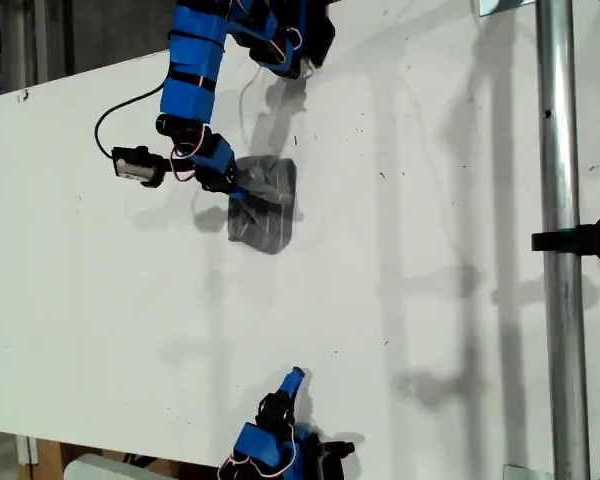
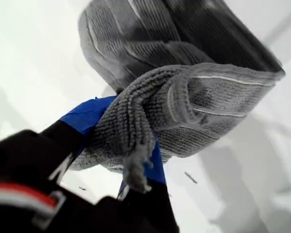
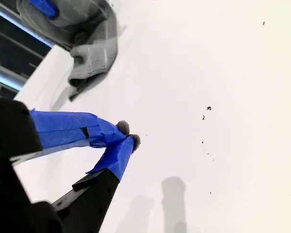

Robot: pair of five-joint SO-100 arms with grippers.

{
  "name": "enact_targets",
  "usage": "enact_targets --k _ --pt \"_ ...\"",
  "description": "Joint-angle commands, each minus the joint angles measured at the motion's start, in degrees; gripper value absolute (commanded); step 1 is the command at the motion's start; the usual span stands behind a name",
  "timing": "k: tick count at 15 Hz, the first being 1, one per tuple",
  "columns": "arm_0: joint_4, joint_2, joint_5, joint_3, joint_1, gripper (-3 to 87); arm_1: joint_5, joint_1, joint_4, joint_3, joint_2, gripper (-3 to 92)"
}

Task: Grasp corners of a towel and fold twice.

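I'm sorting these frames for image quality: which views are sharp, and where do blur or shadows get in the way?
Exterior view: sharp and evenly lit, with soft arm shadows across the white table and a dark one beside the towel. First wrist view: the towel weave is crisp at my first claw, but its far edge and the black housing blur. Second wrist view: my second claw is sharp, the distant towel soft.

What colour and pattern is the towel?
Grey with thin pale stripes; the towel shows best in the first wrist view.
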Motion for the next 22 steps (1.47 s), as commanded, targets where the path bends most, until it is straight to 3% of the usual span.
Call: enact_targets --k 1,3,5,7,9,10,12,14,15,16,17,18,19,20,21,22 --pt "-0.7 0.53 -0.18 -0.79 0.26 -2.7 -1.85 0.53 -9.67 -2.37 -0.53 2.2" --pt "-0.7 0.53 0.0 -0.7 0.18 -2.7 -2.11 0.97 -14.24 -2.72 -2.2 33.0" --pt "-0.7 0.53 -0.09 -0.26 -0.18 -2.7 -5.89 1.05 -23.38 -2.64 1.58 14.7" --pt "-1.05 0.53 0.88 -0.26 -0.79 -2.7 -7.03 2.99 -27.07 -3.16 5.01 12.0" --pt "-0.97 0.53 -0.18 0.44 -1.41 -2.4 -7.65 4.13 -20.3 -1.23 9.93 9.1" --pt "-1.14 0.53 -1.67 1.32 -2.55 -2.3 -7.21 4.48 -15.12 2.9 14.59 -0.1" --pt "-2.29 0.53 -5.8 4.75 -5.8 -2.3 -3.6 4.48 -9.32 20.3 28.74 -0.2" --pt "-0.7 0.53 -10.9 8.35 -7.73 -2.3 3.25 4.39 -8.7 41.92 48.87 -0.2" --pt "0.0 0.44 -10.2 8.35 -7.12 -2.1 7.56 4.04 -5.8 48.87 58.18 -0.2" --pt "0.09 0.44 -1.49 8.35 -7.03 -1.4 10.81 3.6 -2.46 53.53 64.6 -0.2" --pt "0.09 0.44 -1.41 8.35 -5.89 -2.6 15.03 4.31 1.76 58.8 71.81 -0.2" --pt "0.09 0.44 -9.67 8.35 -4.13 -2.1 22.85 3.6 15.12 61.61 84.29 -0.2" --pt "0.09 0.35 -11.34 8.35 -3.43 -2.1 25.4 2.02 16.61 61.35 86.04 11.4" --pt "0.18 0.35 -6.5 8.35 -3.52 -2.1 25.75 -0.18 17.31 61.7 86.22 12.0" --pt "0.18 0.35 5.89 8.35 -3.87 -2.1 24.26 -1.23 17.67 61.44 86.75 12.0" --pt "0.18 0.35 23.29 8.35 -3.69 -2.1 24.26 -2.37 17.67 61.44 86.75 12.0"
